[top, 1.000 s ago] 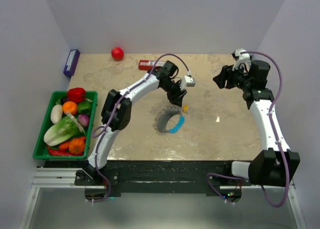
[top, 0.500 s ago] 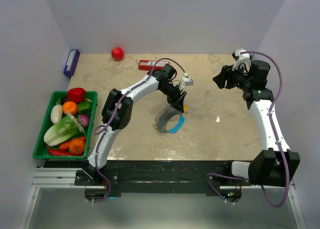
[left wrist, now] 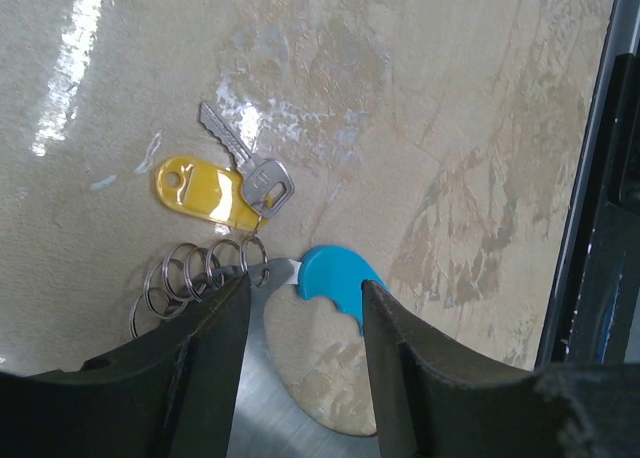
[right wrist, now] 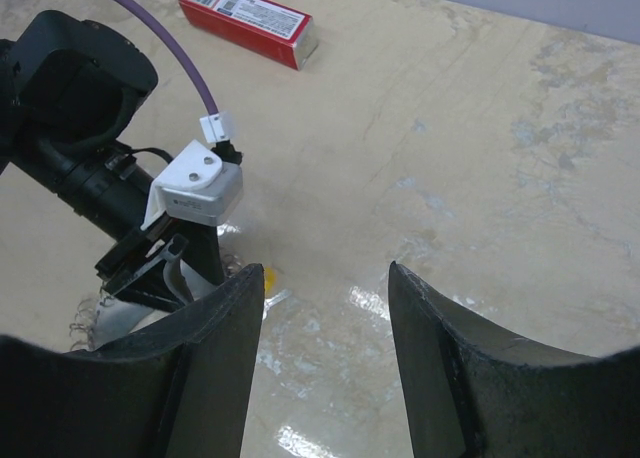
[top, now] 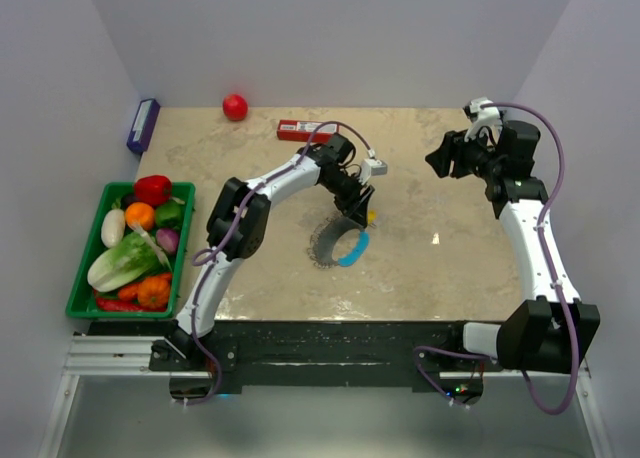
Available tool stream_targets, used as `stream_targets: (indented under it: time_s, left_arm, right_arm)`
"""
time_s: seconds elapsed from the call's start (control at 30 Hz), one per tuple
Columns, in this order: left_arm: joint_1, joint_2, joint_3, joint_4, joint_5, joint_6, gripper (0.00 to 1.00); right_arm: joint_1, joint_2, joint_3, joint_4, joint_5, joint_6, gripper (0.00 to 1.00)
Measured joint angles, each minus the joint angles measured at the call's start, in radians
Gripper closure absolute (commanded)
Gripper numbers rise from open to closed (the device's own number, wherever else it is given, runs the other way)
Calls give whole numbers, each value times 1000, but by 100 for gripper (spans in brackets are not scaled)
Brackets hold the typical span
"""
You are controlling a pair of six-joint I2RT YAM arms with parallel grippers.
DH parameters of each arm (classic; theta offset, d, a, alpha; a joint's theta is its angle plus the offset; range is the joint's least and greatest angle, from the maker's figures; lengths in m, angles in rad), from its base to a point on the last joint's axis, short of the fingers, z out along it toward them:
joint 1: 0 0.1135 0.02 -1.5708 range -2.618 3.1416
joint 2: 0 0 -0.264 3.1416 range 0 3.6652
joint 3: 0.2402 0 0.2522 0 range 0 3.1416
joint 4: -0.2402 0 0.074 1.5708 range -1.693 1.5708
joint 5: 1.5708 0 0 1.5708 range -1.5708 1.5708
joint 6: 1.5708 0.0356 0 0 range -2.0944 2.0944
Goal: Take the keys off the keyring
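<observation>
- Left pincer: fingers apart with a clear gap, closed on nothing, low over the table.
- Key: flat on the table just ahead of the tips, a little off the gap line toward one finger. Not between the fingers.
- Long axis of the key: oblique, head nearest the pincer, blade pointing away and outward. Neither in line with the fingers nor square across them.
- Tag: yellow, beside the key head and touching it, lying crosswise to the reach of the pincer.
- Ring: small silver loops right at the tip of one finger, partly hidden under it. Blue part inside the gap, just beside the other tip.
- Joint between key and ring: too small to tell whether closed or already free.
- Probably needed next: a short reach forward with some turn of the wrist, to bring the gap across the key head and not the ring.
- Nearer arm: the left one, by far. Right pincer raised, fingers apart, empty, well apart from the key.
- Open room: bare table beyond the key and on both sides. Box well beyond. Dark edge far to one side, no obstacle.
- Risk, as a judgement: dragging the ring along with the key.
</observation>
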Motion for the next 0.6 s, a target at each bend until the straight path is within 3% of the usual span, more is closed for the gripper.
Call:
stream_targets:
  time_s: [0.6]
  left_arm:
    - [-2,2,0,21,-27,-5,48]
  right_arm:
    - [0,0,0,0,-18,3,43]
